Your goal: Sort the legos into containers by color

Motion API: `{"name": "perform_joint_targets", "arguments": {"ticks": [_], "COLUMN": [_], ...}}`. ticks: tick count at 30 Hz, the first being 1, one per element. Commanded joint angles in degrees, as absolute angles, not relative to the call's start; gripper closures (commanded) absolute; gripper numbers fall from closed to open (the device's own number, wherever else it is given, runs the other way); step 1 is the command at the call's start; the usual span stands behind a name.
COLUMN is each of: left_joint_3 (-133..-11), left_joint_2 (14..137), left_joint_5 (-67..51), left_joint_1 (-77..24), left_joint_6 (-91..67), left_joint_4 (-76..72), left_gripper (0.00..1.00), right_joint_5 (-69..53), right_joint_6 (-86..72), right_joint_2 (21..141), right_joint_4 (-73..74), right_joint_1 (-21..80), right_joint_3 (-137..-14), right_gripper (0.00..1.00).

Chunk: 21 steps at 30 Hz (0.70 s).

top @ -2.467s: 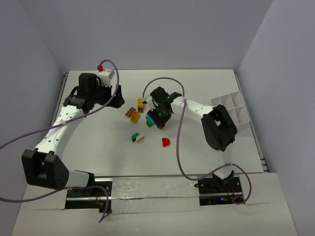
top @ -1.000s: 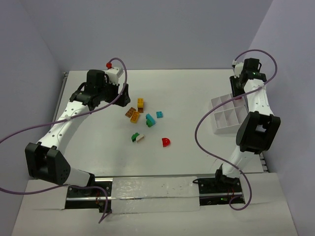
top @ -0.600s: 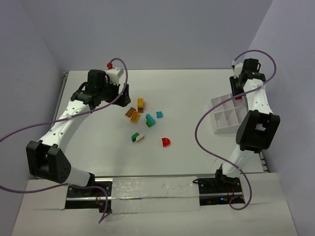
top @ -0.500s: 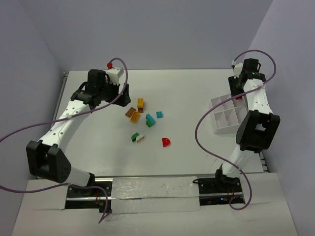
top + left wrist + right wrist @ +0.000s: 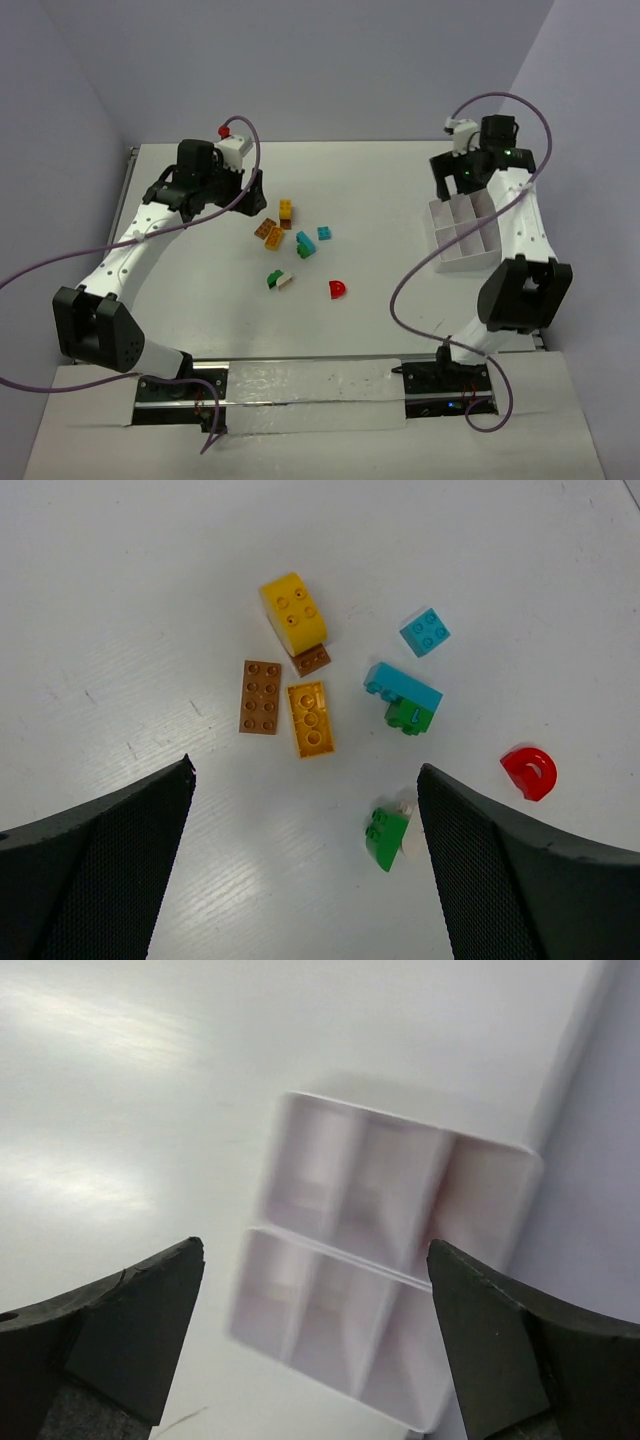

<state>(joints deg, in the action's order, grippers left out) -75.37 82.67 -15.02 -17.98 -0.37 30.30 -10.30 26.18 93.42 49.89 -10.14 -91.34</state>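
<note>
Loose legos [image 5: 303,241] cluster well left of the tray [image 5: 462,229]; its contents are too blurred to tell. The right gripper [image 5: 318,1335], narrow over the tray a second ago, now gapes wide and empty, so the drop is apparently done. The left gripper [image 5: 305,870] hangs wide above the legos.

Smooth glossy plastic legos [image 5: 293,611], thin white plastic tray [image 5: 455,262], matt white table [image 5: 120,600] with faint scuffs

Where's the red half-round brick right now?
The red half-round lies mid-table in the top view, just right of the green and white bricks.
</note>
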Motion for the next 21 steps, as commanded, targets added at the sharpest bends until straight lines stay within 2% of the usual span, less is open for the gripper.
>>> {"name": "perform_joint_targets", "arguments": {"ticks": [1,6,13,21], "left_joint_3": [-76.1,-76.2,-79.1,-78.2], "left_joint_2": [81.3,80.2,81.9,81.9], "left_joint_5": [-19.0,-26.4,-42.2,-40.5], "left_joint_1": [-18.3,-16.2,-7.9,-7.3], "left_joint_6": [1.7,1.2,-1.9,-2.0], "left_joint_4": [29.5,29.9,32.8,32.8], "left_gripper": [0.01,0.01,0.01,0.01], "right_joint_5": [-22.4,-22.0,-19.2,-13.3], "right_joint_6": [31.6,32.9,38.1,37.8], "right_joint_2": [84.3,84.0,89.9,93.1], "right_joint_4": [56.6,54.7,59.6,57.2], "right_joint_1": [1.9,17.8,33.2,44.9], "right_joint_3": [-86.3,-77.5,-77.6,-74.0], "right_gripper": [0.0,0.0,0.0,0.02]}}
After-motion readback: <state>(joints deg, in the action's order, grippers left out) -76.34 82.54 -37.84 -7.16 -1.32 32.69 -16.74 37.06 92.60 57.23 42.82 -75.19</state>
